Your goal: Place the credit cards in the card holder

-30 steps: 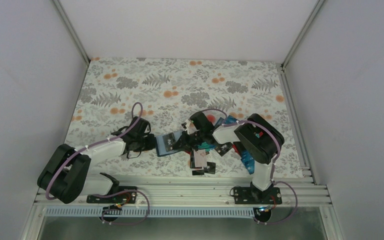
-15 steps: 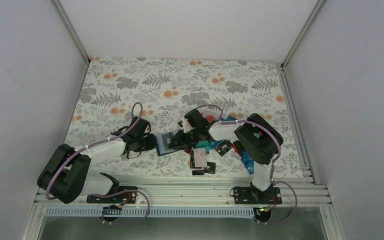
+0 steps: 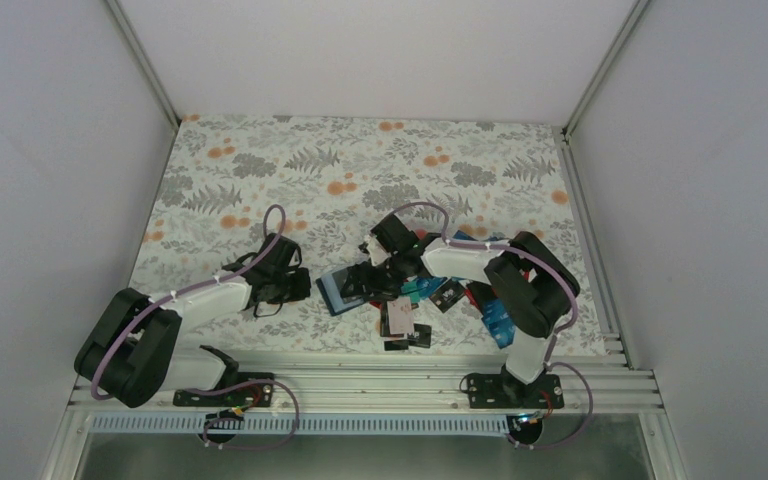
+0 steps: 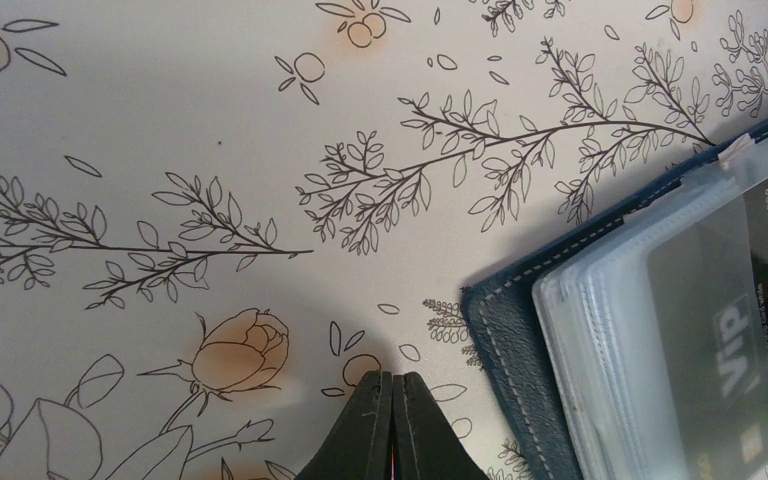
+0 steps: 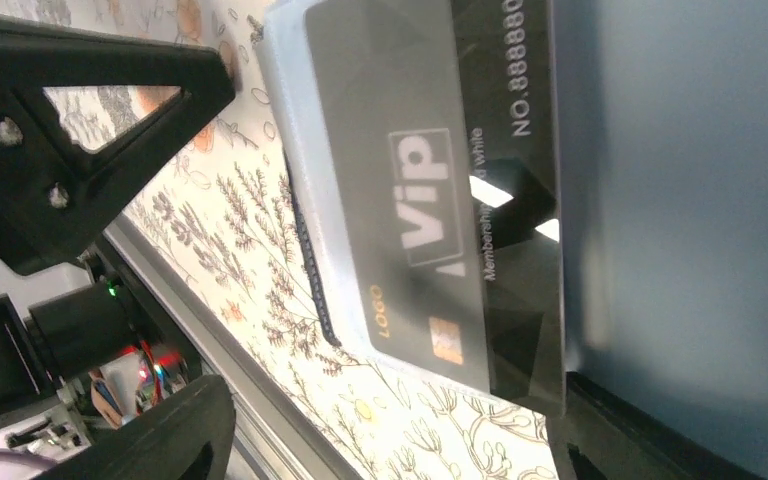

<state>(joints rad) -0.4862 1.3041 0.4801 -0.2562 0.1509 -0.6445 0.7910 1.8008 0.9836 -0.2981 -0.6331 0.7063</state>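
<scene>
Left gripper [image 4: 392, 388], bottom centre of the left wrist view: fingers pressed together, nothing between them. Card holder [image 4: 508, 352] lies open at lower right, apart from them. A black VIP card [image 4: 725, 330] rests on its clear sleeves. Right gripper [image 5: 228, 250]: fingers spread wide at frame bottom, gripping nothing, with that card above the gap between them. Other credit cards [image 3: 398, 318] are heaped lower centre-right in the top view.

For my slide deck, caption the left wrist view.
Shut left claw beside the open card holder, black VIP card showing inside.
</scene>
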